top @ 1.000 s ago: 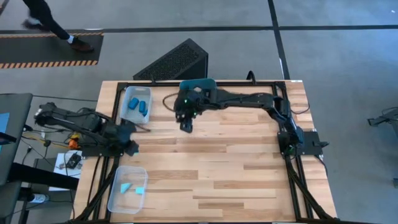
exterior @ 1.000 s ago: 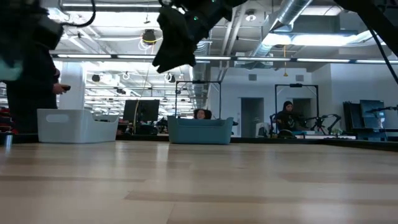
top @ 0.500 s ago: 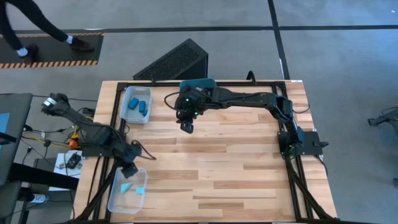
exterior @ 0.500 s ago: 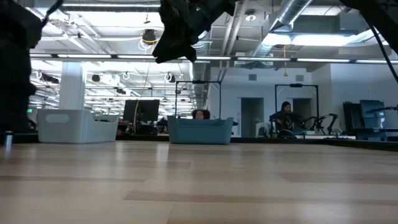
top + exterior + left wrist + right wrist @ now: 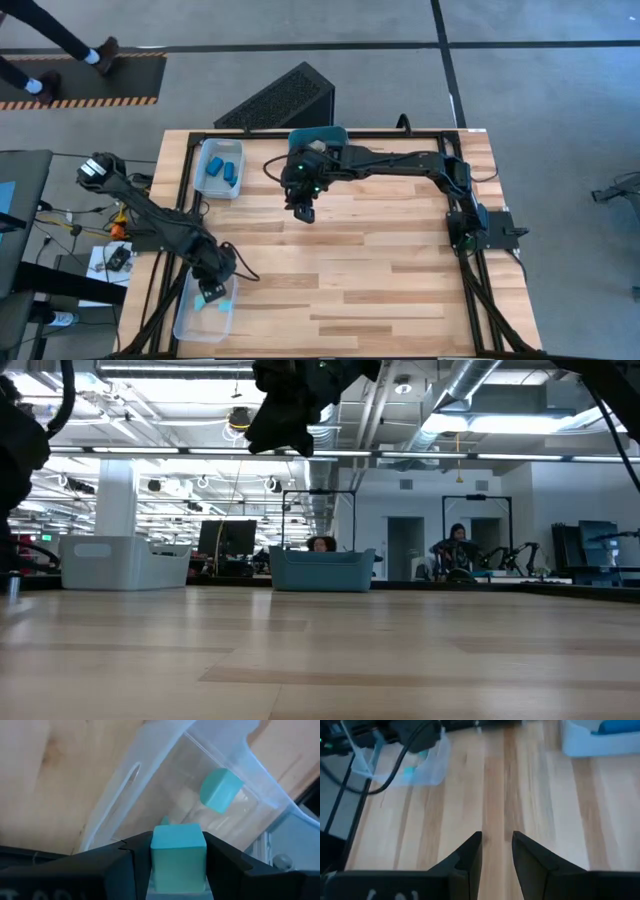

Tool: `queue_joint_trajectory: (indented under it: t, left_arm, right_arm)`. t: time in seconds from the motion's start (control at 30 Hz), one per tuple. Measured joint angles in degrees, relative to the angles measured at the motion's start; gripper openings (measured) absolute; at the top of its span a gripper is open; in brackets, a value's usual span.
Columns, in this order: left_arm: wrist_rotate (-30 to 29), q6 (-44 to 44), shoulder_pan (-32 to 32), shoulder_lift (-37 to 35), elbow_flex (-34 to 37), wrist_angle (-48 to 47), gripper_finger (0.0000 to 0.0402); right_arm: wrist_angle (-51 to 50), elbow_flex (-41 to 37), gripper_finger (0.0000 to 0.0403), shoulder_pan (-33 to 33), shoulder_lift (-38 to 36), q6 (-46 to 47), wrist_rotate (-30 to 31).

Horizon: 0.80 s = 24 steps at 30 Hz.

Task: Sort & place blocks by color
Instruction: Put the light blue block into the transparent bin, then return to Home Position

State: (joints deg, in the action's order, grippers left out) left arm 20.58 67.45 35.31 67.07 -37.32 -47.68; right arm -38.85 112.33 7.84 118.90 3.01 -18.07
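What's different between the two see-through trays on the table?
The tray near the table's back edge holds darker blue blocks; the tray at the front corner holds pale cyan blocks. The left pincer hangs over the front tray, shut on a pale cyan cube; no pincer is over the back tray, and the open right pincer hangs over bare wood beside it. Both are clear plastic, along the table's left side.

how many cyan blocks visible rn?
3 for sure: one held in the left hand over the near tray, two lying in that tray. More may be hidden behind the hand.
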Motion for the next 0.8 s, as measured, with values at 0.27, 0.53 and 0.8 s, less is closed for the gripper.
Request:
queue_joint_trajectory:
  t: [0.27,0.53,0.8]
  left_arm:
    - [-5.15,6.28,-1.25,-1.50,0.00,-0.45,0.0151]
    - [-2.64,-0.84,-2.95,-4.21,0.00,-3.15,0.0255]
    - [2.34,-9.68,-6.38,-6.18,-1.93,-3.76,0.0290]
  right_arm:
    - [-1.33,0.02,0.0127,0.61,-4.76,-1.36,0.11]
    - [-2.71,0.02,0.0127,5.35,-9.02,-1.53,0.47]
    - [-6.27,-0.02,0.0126,8.50,-13.97,-3.92,2.28]
